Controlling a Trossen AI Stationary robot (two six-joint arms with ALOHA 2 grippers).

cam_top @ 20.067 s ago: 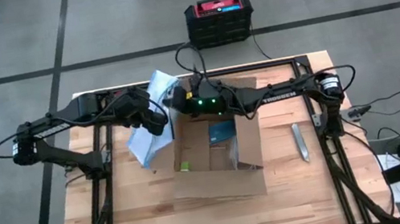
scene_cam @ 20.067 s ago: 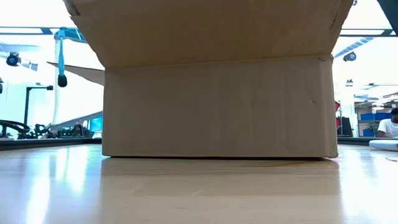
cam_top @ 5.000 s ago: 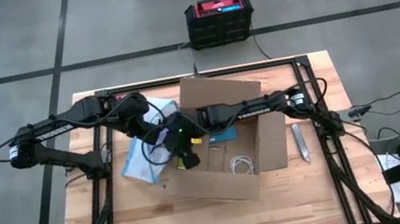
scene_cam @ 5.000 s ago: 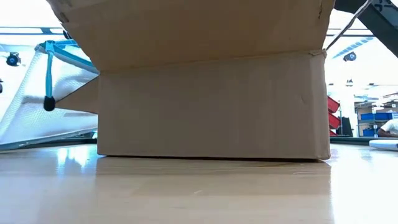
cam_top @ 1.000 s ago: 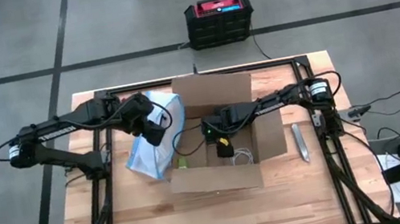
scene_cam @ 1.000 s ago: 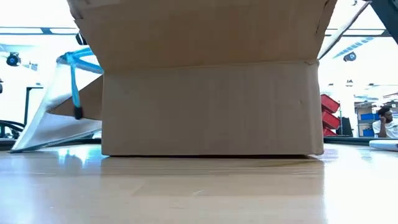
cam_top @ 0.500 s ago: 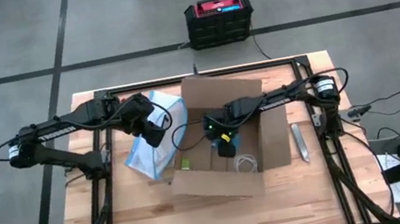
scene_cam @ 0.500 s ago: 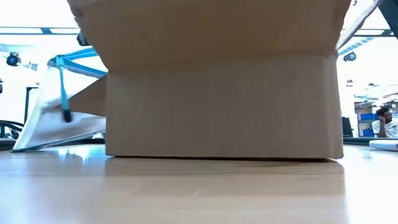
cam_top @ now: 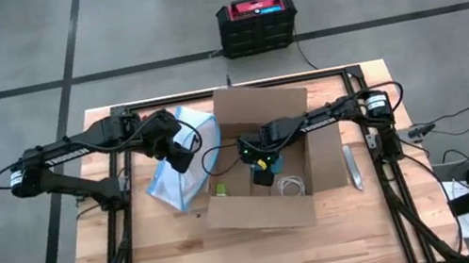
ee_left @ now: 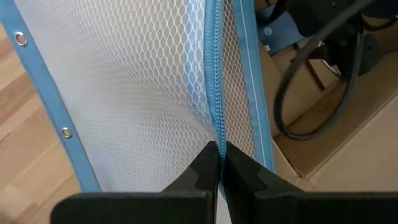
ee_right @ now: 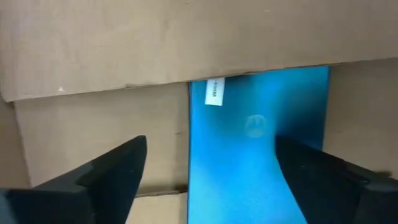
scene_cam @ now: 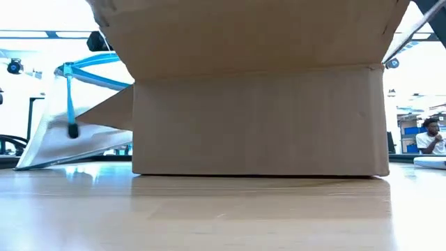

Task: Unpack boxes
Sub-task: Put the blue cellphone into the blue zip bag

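One cardboard box (cam_top: 263, 160) holds my right hand (ee_right: 208, 165), spread wide over one blue packet (ee_right: 258, 149), partly hidden. Beside the box, my left hand (ee_left: 217, 165) pinches one mesh bag (ee_left: 130, 93).

A clear mesh bag (cam_top: 175, 165) with blue edging and a blue zipper stands tilted on the left half of the wooden bench (cam_top: 236, 255). Over on the right half lies a slim grey object (cam_top: 352, 167), alone and well apart from the bag. Beyond the bench's far edge, a black crate with a red top (cam_top: 258, 23) sits on the grey floor. Far back at the right, a person (scene_cam: 431, 137) is seated.
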